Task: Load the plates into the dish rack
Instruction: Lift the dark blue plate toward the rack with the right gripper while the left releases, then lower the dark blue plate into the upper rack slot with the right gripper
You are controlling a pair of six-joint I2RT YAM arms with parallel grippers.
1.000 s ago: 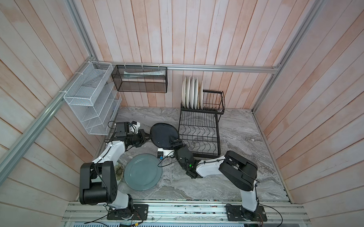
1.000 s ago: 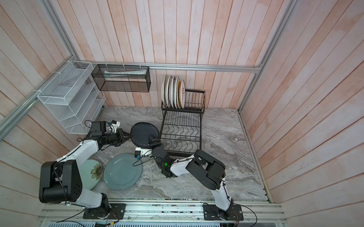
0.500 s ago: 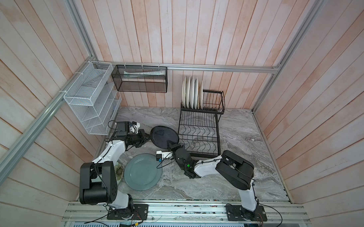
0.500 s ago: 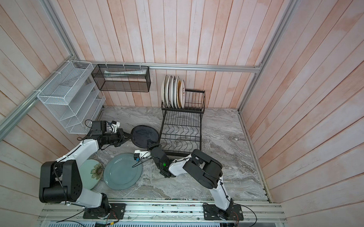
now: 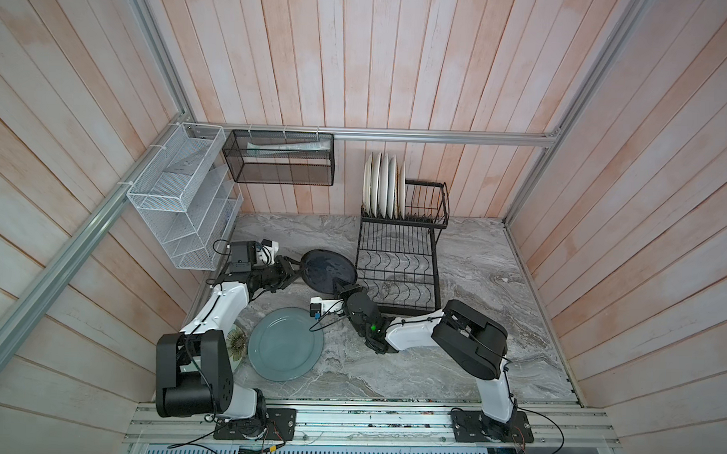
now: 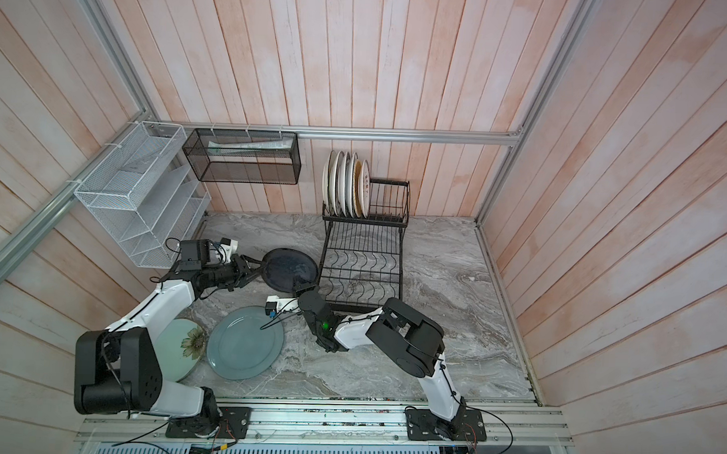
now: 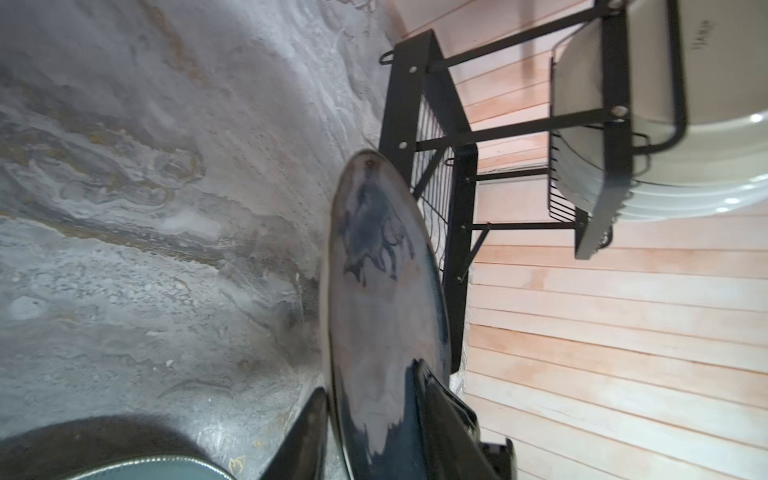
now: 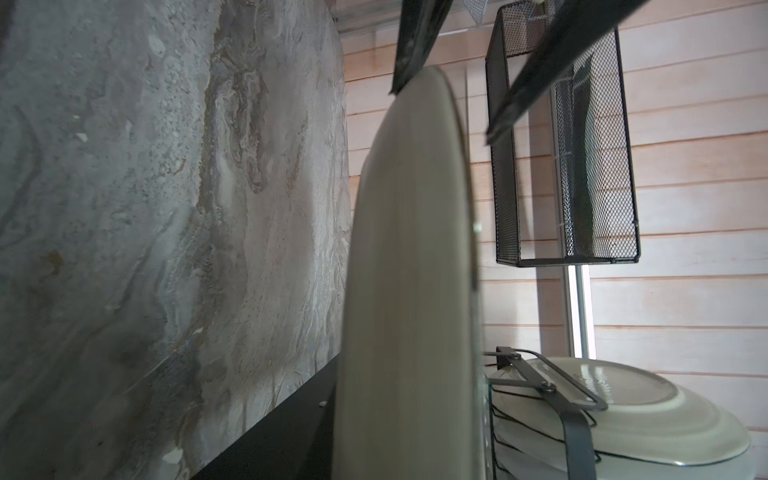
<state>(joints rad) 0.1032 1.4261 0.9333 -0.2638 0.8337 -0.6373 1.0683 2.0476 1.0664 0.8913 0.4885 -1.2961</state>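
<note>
Grey marbled surface (image 5: 473, 365). Black wire dish rack (image 5: 399, 226) stands upper centre, against back wall. Grey-blue plate (image 5: 285, 344) flat, lower left; pale green flowered plate (image 6: 183, 346) just beside it.

A white wire-mesh tiered organizer (image 5: 175, 196) and a black fine-mesh rectangular basket (image 5: 278, 173) hang from a silver aluminium rail (image 5: 440, 136) on pinkish wooden plank walls (image 5: 442, 72), above a grey marbled tabletop (image 5: 476, 273).

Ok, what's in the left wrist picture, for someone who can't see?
A black plate, edge-on, sits between the fingers of the left gripper over the marble table. Behind, the dish rack holds white plates in its upper tier.
</note>
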